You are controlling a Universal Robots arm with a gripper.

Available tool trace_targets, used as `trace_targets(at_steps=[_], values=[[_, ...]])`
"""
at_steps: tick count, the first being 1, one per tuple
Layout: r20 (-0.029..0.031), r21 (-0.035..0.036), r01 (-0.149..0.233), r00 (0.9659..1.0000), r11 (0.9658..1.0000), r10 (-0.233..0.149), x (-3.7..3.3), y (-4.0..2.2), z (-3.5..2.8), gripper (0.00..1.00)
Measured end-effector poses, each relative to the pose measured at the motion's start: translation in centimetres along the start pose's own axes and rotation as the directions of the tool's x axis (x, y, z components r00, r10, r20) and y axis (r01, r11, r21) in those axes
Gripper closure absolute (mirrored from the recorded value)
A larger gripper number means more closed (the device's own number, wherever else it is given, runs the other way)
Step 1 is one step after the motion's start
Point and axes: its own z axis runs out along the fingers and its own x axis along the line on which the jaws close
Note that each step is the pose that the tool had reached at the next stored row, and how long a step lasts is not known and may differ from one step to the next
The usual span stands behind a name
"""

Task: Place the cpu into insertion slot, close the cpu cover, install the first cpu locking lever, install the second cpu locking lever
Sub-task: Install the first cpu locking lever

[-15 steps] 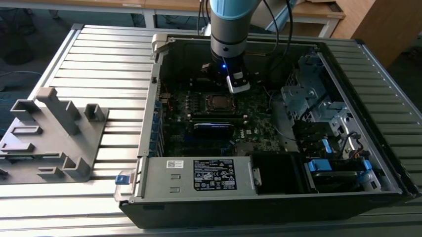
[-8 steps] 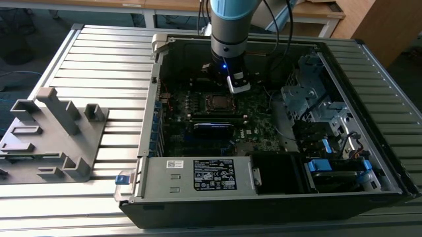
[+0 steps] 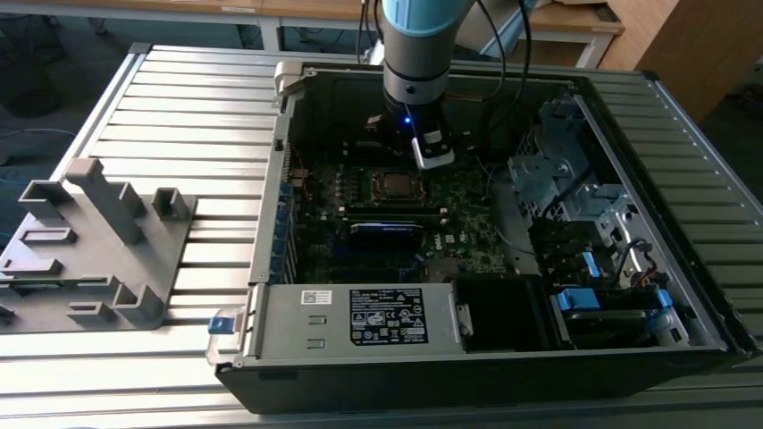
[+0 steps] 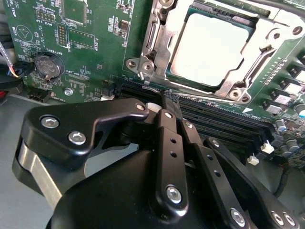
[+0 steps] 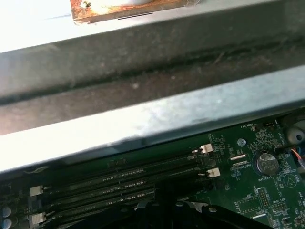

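Tool (image 4: 170, 101) pinched together, arm (image 3: 412, 36) vertical over mobo (image 4: 86, 28), tip just beside cpu cover (image 4: 160, 40), cpu (image 4: 209, 47) seated.

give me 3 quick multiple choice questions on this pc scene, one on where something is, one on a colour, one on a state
1. Where is the cpu?
A) lifted clear of the board
B) on the motherboard, framed by the cpu cover
C) lying beside the board

2. What colour is the motherboard?
A) red
B) blue
C) green

3. The cpu cover is:
A) lying down over the cpu
B) standing upright
C) taken off

Answers:
1 B, its grey top shows through the cover's window.
2 C, it is green in both wrist views.
3 A, the frame lies flat around the chip.
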Motion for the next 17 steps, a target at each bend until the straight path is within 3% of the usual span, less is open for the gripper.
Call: trace_targets(at_steps=[17], values=[[0.0001, 0.0007, 0.000, 1.0000, 1.0000, 0.000, -0.03, 0.03, -0.27, 0.89]])
